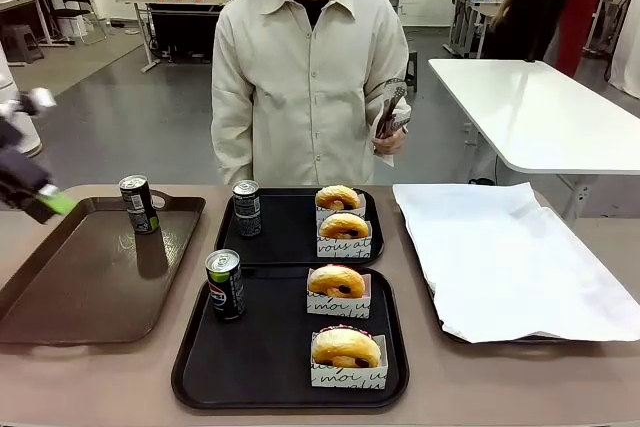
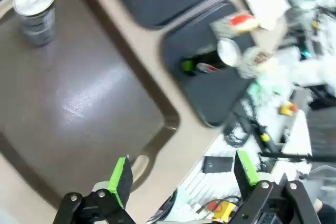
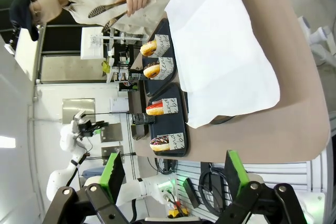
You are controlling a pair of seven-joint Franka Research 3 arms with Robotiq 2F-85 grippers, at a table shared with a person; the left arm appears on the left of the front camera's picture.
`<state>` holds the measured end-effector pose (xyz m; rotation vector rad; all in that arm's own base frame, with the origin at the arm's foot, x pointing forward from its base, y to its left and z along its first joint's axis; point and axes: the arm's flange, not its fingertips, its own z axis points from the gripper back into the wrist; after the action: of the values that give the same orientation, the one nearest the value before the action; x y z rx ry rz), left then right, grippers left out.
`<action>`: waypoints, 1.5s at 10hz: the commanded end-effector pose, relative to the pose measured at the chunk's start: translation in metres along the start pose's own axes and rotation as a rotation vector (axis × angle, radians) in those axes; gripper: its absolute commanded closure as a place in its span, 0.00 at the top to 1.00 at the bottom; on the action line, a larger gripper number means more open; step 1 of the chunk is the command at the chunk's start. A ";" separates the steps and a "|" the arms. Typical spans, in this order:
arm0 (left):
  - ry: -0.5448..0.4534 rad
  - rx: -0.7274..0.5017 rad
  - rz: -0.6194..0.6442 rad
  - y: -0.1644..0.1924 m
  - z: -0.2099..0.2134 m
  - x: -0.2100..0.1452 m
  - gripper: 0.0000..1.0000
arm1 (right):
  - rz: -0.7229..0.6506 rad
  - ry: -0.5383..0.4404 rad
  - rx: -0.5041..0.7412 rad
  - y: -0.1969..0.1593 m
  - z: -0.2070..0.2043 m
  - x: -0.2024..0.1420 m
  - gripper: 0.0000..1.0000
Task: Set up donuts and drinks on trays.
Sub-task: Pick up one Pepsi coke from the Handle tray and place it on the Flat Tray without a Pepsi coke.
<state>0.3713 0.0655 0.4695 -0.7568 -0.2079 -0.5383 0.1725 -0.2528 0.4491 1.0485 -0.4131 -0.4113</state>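
Observation:
Two black trays lie mid-table. The far tray (image 1: pixel 290 242) holds a grey-black can (image 1: pixel 247 208) and two boxed donuts (image 1: pixel 338 199) (image 1: pixel 344 229). On the near tray (image 1: pixel 265 367) stand the Pepsi can (image 1: pixel 225 284) and two more boxed donuts (image 1: pixel 338 287) (image 1: pixel 347 352). A third can (image 1: pixel 139 204) (image 2: pixel 35 10) stands on the brown tray (image 1: pixel 80 277). My left gripper (image 1: pixel 45 202) (image 2: pixel 184 174) hangs open and empty over the brown tray's left rim. My right gripper (image 3: pixel 175 174) is open and empty, high off the table's right end, with the donuts (image 3: pixel 156 109) far off.
A tray lined with white paper (image 1: pixel 510 257) (image 3: pixel 226 51) fills the right side of the table. A person stands at the far edge holding tongs (image 1: pixel 390 112) in one hand. A white table (image 1: pixel 540 107) stands behind on the right.

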 end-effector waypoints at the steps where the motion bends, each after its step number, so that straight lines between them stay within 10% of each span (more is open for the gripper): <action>1: -0.101 -0.193 -0.008 0.032 0.023 -0.032 1.00 | 0.014 -0.001 0.019 0.000 0.001 0.000 1.00; 5: -0.383 -0.421 0.321 0.113 0.044 -0.077 1.00 | 0.014 -0.001 0.019 0.000 0.001 0.000 1.00; 11: -0.386 -0.396 0.557 0.136 0.059 -0.074 1.00 | 0.014 -0.001 0.019 0.000 0.001 0.000 1.00; 15: -0.408 -0.460 0.456 0.150 0.059 -0.088 1.00 | 0.014 -0.001 0.019 0.000 0.001 0.000 1.00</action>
<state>0.3804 0.2295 0.3911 -1.3084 -0.2701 0.0342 0.1725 -0.2528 0.4493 1.0486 -0.4131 -0.4110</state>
